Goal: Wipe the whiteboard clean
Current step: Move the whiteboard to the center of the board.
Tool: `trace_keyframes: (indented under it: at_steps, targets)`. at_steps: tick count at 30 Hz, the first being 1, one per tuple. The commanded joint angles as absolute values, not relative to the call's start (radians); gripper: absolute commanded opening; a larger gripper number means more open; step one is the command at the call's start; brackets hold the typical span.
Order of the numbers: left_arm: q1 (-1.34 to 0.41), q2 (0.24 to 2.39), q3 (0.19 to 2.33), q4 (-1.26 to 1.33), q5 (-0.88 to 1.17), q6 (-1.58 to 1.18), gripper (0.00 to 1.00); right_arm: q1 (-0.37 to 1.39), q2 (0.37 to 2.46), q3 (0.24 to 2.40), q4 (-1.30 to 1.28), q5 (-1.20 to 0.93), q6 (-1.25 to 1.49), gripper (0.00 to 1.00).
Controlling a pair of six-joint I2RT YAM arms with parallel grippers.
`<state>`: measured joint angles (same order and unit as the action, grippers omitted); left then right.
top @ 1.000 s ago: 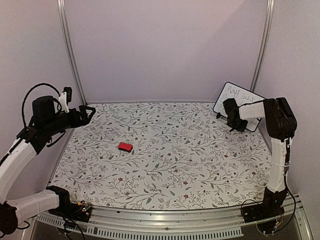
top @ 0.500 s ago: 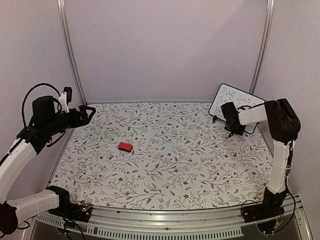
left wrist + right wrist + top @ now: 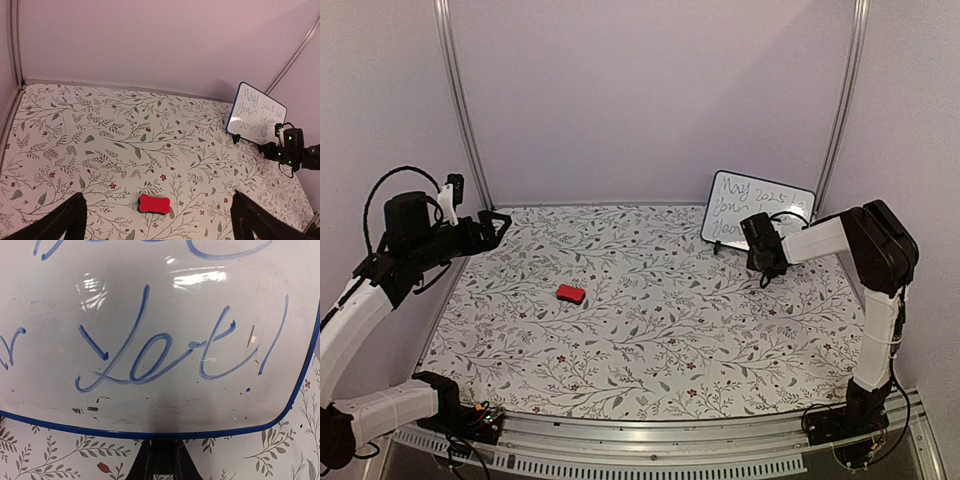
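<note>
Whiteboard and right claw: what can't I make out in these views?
- Writing on the whiteboard: partly hidden in the top view; the right arm covers its lower right corner.
- Right wrist view: frame edges cut off nearly everything above the bottom line.
- The right claw: fingers cut by the bottom edge; which part it grips is unclear.

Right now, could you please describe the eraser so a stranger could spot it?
Look at the flower-patterned table. Left of its middle lies a small flat block, the eraser. It alone is solid red; the whiteboard stands at the back right.
</note>
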<state>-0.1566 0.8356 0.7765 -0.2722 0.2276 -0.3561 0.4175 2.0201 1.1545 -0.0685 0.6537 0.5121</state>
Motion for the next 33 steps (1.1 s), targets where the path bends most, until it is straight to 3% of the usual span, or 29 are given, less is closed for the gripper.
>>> trace_keyframes:
  at_steps: [1,25,31,33]
  targets:
    - [-0.146,0.831,0.769,-0.252,0.224,-0.357,1.00,0.454,2.000,1.115,-0.008,0.576,0.421,0.00]
    - [-0.146,0.845,0.769,-0.254,0.224,-0.354,1.00,0.494,2.008,1.101,0.142,0.395,0.223,0.01]
    - [-0.146,0.847,0.769,-0.253,0.224,-0.354,1.00,0.494,1.998,1.106,0.128,0.396,0.213,0.21]
    - [-0.145,0.849,0.770,-0.253,0.225,-0.354,1.00,0.494,1.988,1.107,0.119,0.395,0.215,0.23]
